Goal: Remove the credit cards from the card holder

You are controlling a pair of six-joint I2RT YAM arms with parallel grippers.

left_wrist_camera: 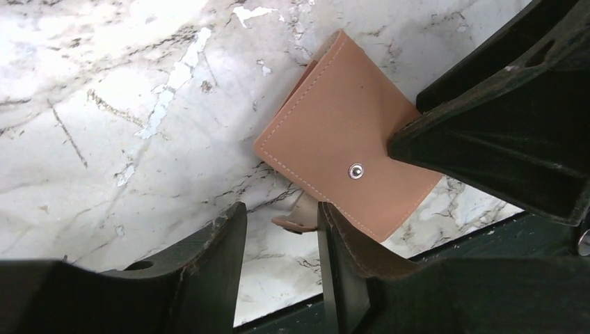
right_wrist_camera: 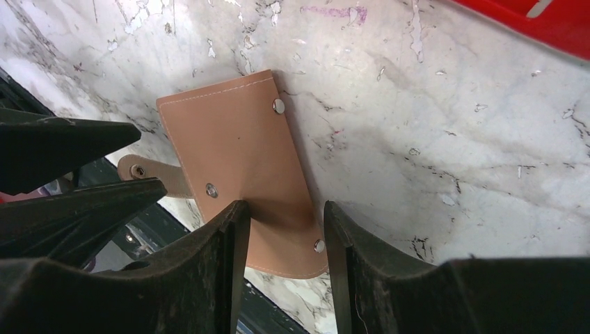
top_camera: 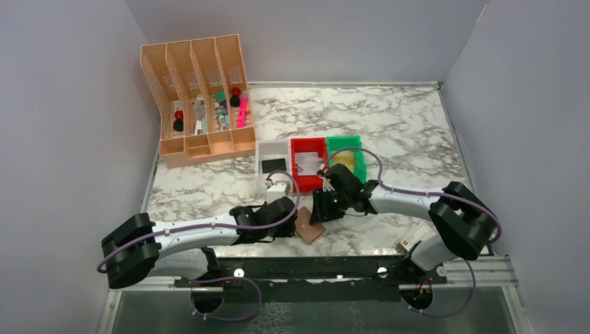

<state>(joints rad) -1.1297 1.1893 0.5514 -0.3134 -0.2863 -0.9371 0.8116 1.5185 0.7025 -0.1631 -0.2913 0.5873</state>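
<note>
Closest in, the left jaws stand partway apart with bare desk (left_wrist_camera: 104, 139) showing in the gap, and nothing is clamped between them. The small strap (left_wrist_camera: 296, 219) of the card holder (left_wrist_camera: 334, 132) pokes into that gap with its end loose. It lies close against one side, though I cannot tell whether it touches there. Just ahead of the left jaws the card holder lies flat on the marble, folded, with its tan outer face up and one metal snap (left_wrist_camera: 355, 171) showing. The right jaws are likewise half spread and sit over one end of the card holder, so that its tan face fills the space between them. They are not closed on it, and I cannot tell whether their tips press on the leather. The two sets of jaws meet the card holder from opposite sides, tips near each other, at the near edge of the desk. Beyond the right jaws, further out on the desk, three small bins sit in a row: a white bin (top_camera: 273, 144), a red bin (top_camera: 306, 182) and a green bin (top_camera: 346, 141). The white bin holds a dark flat rectangle (top_camera: 273, 164), too small to identify. Far beyond the left jaws, at the back corner, stands an orange slotted rack (top_camera: 198, 90) holding small items.
</note>
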